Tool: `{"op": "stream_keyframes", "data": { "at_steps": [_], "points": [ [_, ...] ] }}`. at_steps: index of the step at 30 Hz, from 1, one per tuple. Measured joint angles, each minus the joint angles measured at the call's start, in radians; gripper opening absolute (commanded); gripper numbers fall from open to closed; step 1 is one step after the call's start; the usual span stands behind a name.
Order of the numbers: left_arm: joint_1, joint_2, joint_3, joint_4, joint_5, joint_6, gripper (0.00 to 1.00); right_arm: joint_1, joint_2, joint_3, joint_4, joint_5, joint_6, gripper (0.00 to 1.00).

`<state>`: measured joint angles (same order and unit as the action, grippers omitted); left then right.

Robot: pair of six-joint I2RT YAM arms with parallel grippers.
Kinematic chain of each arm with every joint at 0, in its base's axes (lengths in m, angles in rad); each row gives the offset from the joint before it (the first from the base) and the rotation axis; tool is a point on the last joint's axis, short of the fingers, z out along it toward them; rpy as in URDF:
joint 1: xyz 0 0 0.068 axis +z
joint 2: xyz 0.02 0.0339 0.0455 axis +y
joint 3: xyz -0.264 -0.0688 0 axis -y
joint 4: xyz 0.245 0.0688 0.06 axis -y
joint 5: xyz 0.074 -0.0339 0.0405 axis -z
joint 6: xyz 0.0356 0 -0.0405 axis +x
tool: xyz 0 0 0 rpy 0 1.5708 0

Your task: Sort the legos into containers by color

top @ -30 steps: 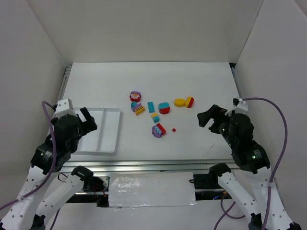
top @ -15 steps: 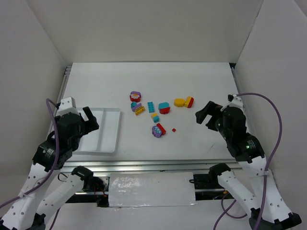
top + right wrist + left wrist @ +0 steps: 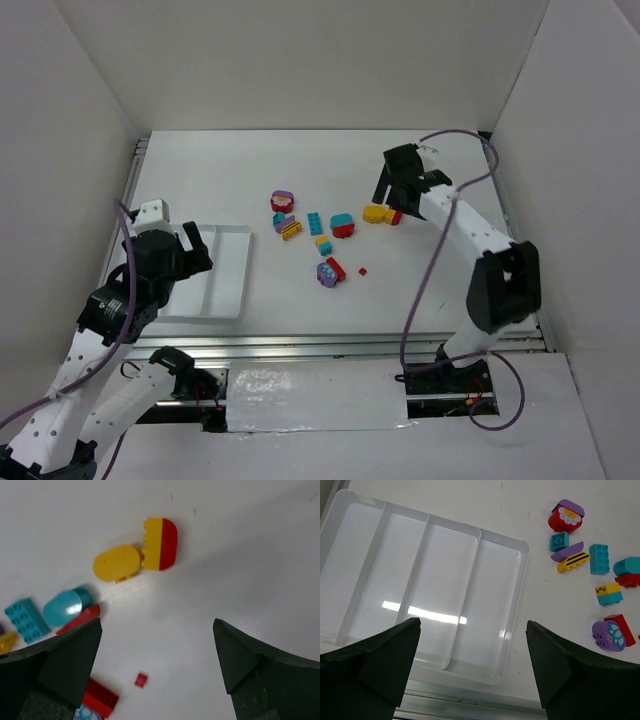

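The right pincer (image 3: 159, 672) is spread wide and holds nothing; it hangs over the right end of the legos (image 3: 322, 232), which lie loose in the middle of the desk (image 3: 300, 165) with none showing in the tray (image 3: 521, 546) at the near left. The left pincer (image 3: 470, 672) is spread too, empty, above that tray.

The step looks like a first pick at the yellow-and-red rounded piece; it touches the yellow rounded brick on its left, so the job is to take one and not drag the other. Both sit beyond the gap between the fingertips in the right wrist view; the pincer should go farther before it drops, straddle the yellow-and-red piece alone, and come down square so the smooth curved top does not squirt out.

Hard to tell: whether the yellow-and-red piece is one brick or two joined. The tray's near left part is hidden behind the left arm from above, and its near edge is cut off by the fingers in the left wrist view; a yellow brick is cropped at the right wrist view's left edge.
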<state>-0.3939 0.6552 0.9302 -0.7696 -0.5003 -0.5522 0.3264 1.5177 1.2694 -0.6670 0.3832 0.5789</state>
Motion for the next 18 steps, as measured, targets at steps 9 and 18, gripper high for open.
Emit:
{"op": "stream_keyframes", "data": {
  "at_steps": [9,18],
  "points": [
    [0.001,0.068,-0.005,0.026,0.056,0.024,1.00,-0.079,0.480,0.331,-0.017,0.038,-0.019,0.94],
    [0.001,0.069,-0.006,0.039,0.106,0.038,1.00,-0.171,0.566,0.368,-0.011,-0.058,-0.053,0.80]
  ]
}}
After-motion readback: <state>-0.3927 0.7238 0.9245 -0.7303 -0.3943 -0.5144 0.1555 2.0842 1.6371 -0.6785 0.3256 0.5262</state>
